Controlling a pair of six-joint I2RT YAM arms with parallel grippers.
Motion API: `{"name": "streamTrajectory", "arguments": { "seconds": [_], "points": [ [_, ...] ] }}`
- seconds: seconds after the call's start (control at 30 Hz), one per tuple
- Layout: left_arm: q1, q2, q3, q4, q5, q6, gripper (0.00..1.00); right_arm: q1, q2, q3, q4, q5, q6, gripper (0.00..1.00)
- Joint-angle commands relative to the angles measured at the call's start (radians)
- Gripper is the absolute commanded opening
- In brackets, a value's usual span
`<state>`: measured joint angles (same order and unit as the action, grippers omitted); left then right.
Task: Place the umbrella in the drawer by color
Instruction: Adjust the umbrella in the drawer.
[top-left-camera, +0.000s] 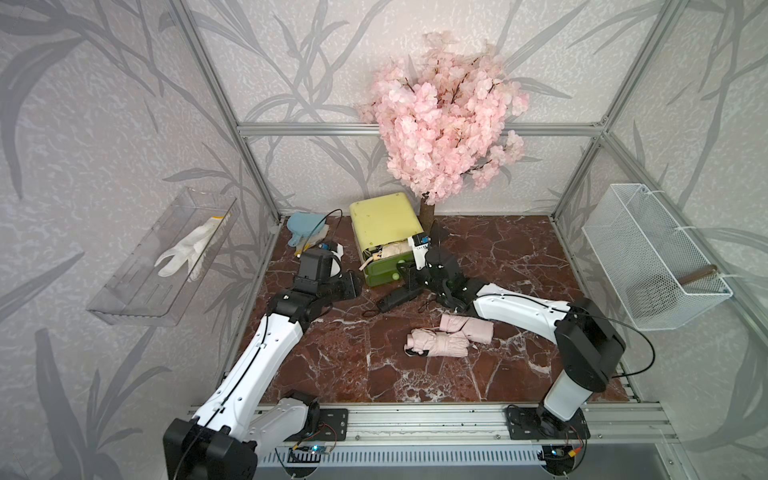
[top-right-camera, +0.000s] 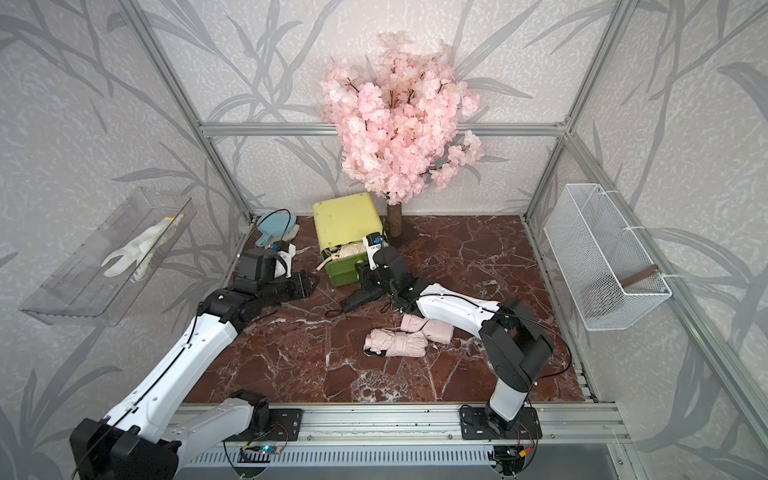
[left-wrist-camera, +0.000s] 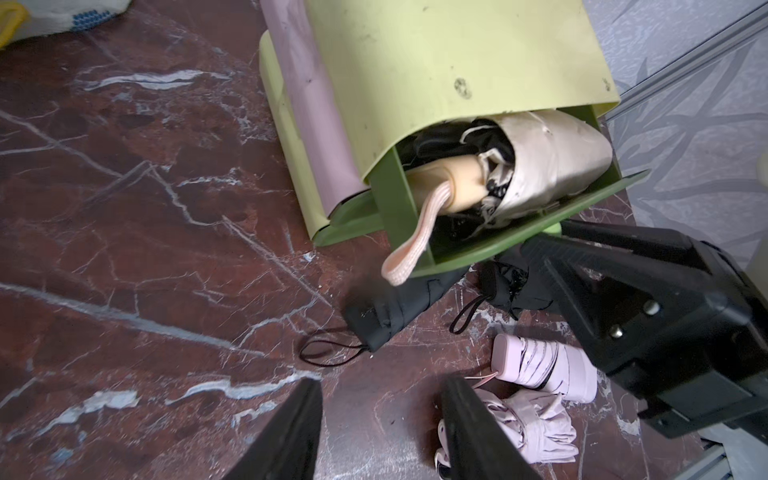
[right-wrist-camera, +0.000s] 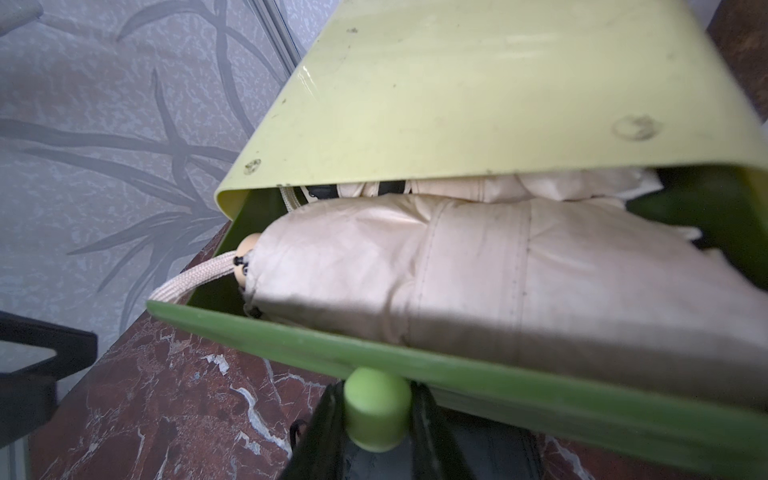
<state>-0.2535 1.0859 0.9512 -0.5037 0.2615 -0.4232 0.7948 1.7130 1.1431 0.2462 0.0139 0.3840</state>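
Note:
A yellow-green cabinet (top-left-camera: 382, 220) stands at the back, its top green drawer (left-wrist-camera: 498, 245) pulled out. A beige umbrella (right-wrist-camera: 457, 274) lies inside the drawer, also seen as the beige umbrella (left-wrist-camera: 552, 158) with its strap hanging over the edge. My right gripper (right-wrist-camera: 376, 399) is shut on the drawer's green knob (right-wrist-camera: 376, 415). A black umbrella (top-left-camera: 397, 298) lies on the floor in front of the cabinet. Two pink umbrellas (top-left-camera: 440, 345) (top-left-camera: 469, 328) lie nearer the front. My left gripper (left-wrist-camera: 382, 386) hangs open and empty left of the cabinet, above bare marble.
A pink blossom tree (top-left-camera: 444, 120) stands just right of the cabinet. Blue and white cloth items (top-left-camera: 305, 224) lie in the back left corner. A clear wall shelf (top-left-camera: 124, 299) holds a white glove, and a white wire basket (top-left-camera: 652, 257) hangs on the right wall.

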Motion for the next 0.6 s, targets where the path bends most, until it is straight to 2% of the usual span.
{"name": "streamTrajectory", "arguments": {
  "seconds": [0.0,0.13,0.37,0.57],
  "points": [
    [0.003,0.017,-0.006,0.125,0.001,-0.003,0.51,0.008,-0.039,0.035,0.051,-0.054,-0.016,0.0],
    [0.002,0.042,0.002,0.158,-0.064,0.015,0.47,0.009,-0.035,0.038,0.056,-0.065,-0.004,0.0],
    [0.002,0.109,0.022,0.121,-0.038,0.028,0.41,0.007,-0.028,0.037,0.059,-0.071,0.002,0.0],
    [0.002,0.12,-0.006,0.203,-0.012,0.028,0.38,0.007,-0.025,0.037,0.058,-0.078,0.006,0.0]
  ]
}}
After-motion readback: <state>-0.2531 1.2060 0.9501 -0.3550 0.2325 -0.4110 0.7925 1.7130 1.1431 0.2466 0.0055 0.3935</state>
